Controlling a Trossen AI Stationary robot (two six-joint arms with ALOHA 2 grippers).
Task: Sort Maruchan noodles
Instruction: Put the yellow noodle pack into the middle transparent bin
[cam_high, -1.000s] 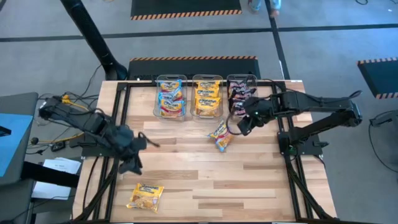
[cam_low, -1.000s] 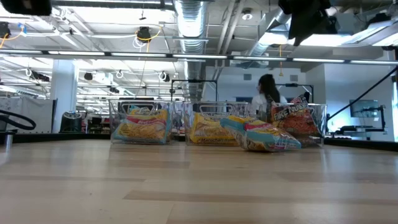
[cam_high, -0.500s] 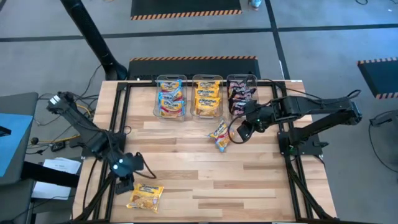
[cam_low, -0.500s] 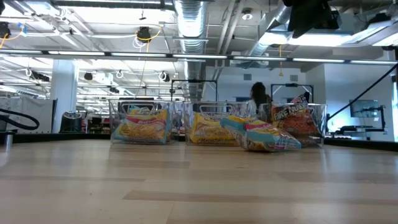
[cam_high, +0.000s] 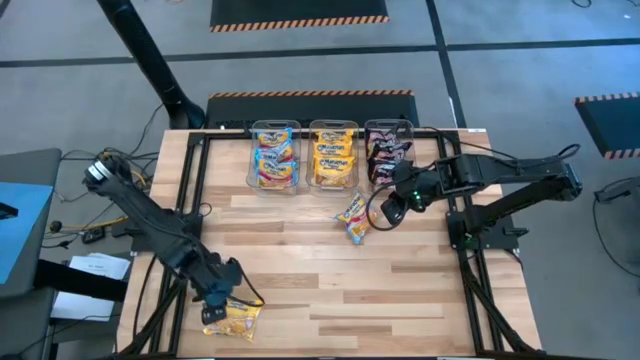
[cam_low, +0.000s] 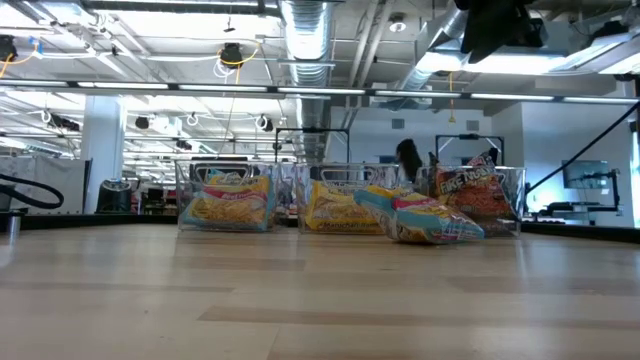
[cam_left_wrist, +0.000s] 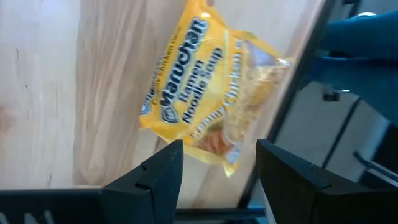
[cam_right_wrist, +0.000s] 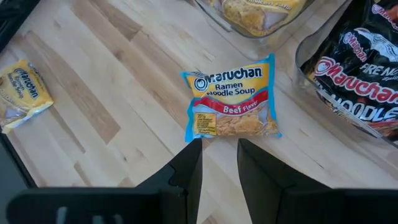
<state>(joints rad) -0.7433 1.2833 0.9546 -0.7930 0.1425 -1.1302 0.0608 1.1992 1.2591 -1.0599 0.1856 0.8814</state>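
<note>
A yellow Maruchan noodle packet (cam_high: 238, 320) lies flat near the table's near left corner. My left gripper (cam_high: 214, 303) hovers just above it, open; in the left wrist view the packet (cam_left_wrist: 211, 106) lies ahead of the gripper (cam_left_wrist: 217, 163), untouched. A blue-pink beef packet (cam_high: 352, 218) lies flat mid-table, in front of the bins. My right gripper (cam_high: 390, 212) hangs above the table just to that packet's right, open, with nothing between the fingers of the gripper (cam_right_wrist: 219, 158); the packet (cam_right_wrist: 230, 106) lies beyond them.
Three clear bins stand in a row at the far edge: blue-pink packets (cam_high: 275, 155), yellow packets (cam_high: 333, 153), dark packets (cam_high: 388, 148). A black frame rail (cam_high: 190, 200) runs along the table's left side. A person (cam_low: 408, 155) stands far off in the room.
My left gripper has swung toward the table's near edge and come down, tipping steeper, until it hovers over the yellow packet; it has stayed open. Neither packet has moved. The person in the background has walked toward the left.
</note>
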